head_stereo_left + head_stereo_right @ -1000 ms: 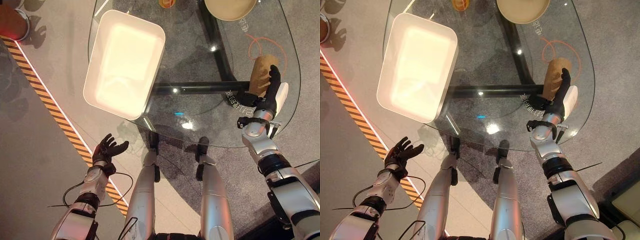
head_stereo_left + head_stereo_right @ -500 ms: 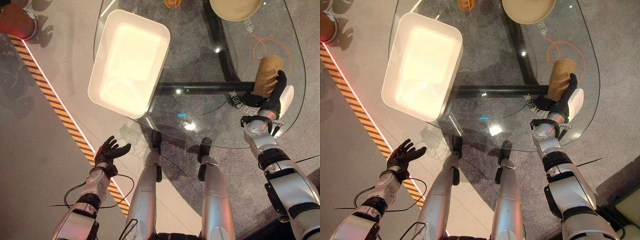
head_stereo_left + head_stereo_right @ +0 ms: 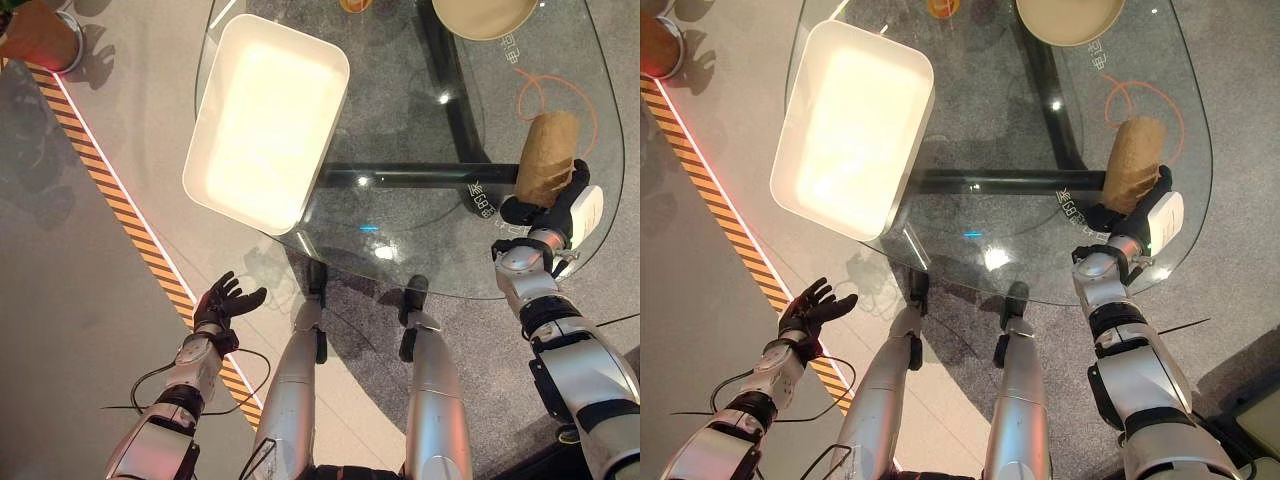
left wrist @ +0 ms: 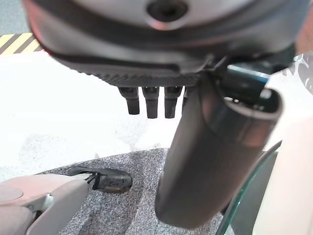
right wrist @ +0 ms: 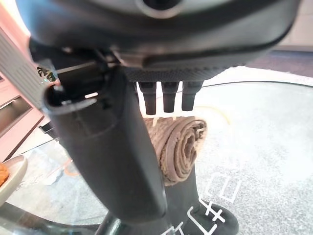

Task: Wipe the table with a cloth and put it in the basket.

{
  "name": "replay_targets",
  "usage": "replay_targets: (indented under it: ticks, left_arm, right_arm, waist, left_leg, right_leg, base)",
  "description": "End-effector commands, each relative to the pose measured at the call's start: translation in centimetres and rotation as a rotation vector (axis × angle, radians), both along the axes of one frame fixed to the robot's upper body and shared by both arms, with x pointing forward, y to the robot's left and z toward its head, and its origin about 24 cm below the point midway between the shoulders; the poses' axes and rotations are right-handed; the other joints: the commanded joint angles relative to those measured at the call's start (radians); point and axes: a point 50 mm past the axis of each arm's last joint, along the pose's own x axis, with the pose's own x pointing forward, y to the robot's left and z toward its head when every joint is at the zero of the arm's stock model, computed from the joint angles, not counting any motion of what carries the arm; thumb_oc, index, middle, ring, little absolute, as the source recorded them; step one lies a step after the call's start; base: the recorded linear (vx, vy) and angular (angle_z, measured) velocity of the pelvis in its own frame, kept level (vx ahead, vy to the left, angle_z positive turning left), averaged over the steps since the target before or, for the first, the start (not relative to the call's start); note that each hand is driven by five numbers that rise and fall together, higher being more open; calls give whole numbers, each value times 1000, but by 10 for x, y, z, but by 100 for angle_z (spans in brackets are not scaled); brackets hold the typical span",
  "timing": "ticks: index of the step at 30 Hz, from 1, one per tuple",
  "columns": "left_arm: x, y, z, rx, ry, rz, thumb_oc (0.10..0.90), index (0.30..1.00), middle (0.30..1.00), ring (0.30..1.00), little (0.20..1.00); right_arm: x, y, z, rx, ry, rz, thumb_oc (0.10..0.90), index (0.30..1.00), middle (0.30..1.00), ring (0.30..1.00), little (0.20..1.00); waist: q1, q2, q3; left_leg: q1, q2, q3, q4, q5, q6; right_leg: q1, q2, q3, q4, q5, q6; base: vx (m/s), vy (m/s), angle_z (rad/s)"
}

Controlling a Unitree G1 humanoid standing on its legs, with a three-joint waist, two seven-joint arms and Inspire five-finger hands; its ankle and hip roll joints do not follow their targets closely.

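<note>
Pulled the right hand (image 3: 562,205) back along the rolled cloth (image 3: 547,157) over the last second; now sits at the roll's near end instead of alongside it. Shifted the head view as well, so no real move of the cloth: lies as before on the glass table (image 3: 400,120), at its right end, overlapping the orange ring (image 3: 525,85). Shows fingers straight and loose in the wrist view, pointing at the roll, not closed round it. Holds the left hand (image 3: 222,305) at about table height, well off the table, fingers spread and empty. Looks like repositioning for a grasp or push; no sign of wiping. Leaves the white basket (image 3: 265,125) empty at the table's left end, well apart from the cloth.
</note>
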Motion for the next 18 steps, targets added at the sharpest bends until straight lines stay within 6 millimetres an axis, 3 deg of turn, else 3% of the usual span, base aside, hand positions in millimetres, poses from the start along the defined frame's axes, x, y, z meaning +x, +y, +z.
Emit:
replay_targets:
  ticks: [1, 11, 12, 13, 15, 18]
  left_arm:
    - [2, 9, 4, 30, -5, 38, 800, 900, 900, 900, 900]
    - [4, 11, 6, 32, -3, 33, 800, 900, 900, 900, 900]
    - [4, 11, 5, 32, 0, 32, 800, 900, 900, 900, 900]
    - [5, 12, 7, 32, -2, 30, 800, 900, 900, 900, 900]
    - [5, 12, 7, 32, -1, 30, 800, 900, 900, 900, 900]
    - [5, 13, 7, 32, 0, 29, 800, 900, 900, 900, 900]
  right_arm:
    - [-7, -31, 35, -60, -111, -125, 800, 900, 900, 900, 900]
    - [-7, -37, 37, -51, -86, -146, 800, 900, 900, 900, 900]
    - [-7, -38, 36, -50, -75, -148, 682, 799, 799, 799, 782]
    - [-7, -39, 36, -40, -62, -149, 416, 571, 571, 571, 516]
    - [-8, -41, 34, -30, -48, -149, 100, 300, 300, 300, 200]
    - [-8, -43, 29, -2, -1, -141, 100, 300, 300, 300, 200]
  waist:
    - [-8, 14, -20]
    - [-7, 18, -20]
    - [-6, 19, -20]
    - [-6, 19, -20]
    - [-6, 19, -20]
    - [-4, 19, -20]
  left_leg:
    - [-25, -40, -43, 149, -165, 8]
    - [-37, -43, -47, 158, -167, 9]
    - [-32, -43, -47, 159, -171, 9]
    - [-36, -44, -49, 155, -165, 9]
    - [-35, -44, -49, 155, -165, 9]
    - [-34, -44, -50, 152, -164, 10]
  right_leg:
    - [9, 11, -25, -115, 82, 12]
    - [-5, 13, -23, -105, 79, 10]
    - [0, 14, -22, -103, 74, 10]
    - [-3, 14, -22, -107, 79, 9]
    - [-3, 14, -22, -107, 79, 9]
    - [-3, 15, -23, -107, 79, 9]
  base:
    - [0, 0, 0]
    - [0, 0, 0]
    - [0, 0, 0]
    - [0, 0, 0]
    - [10, -1, 2]
    - [4, -1, 1]
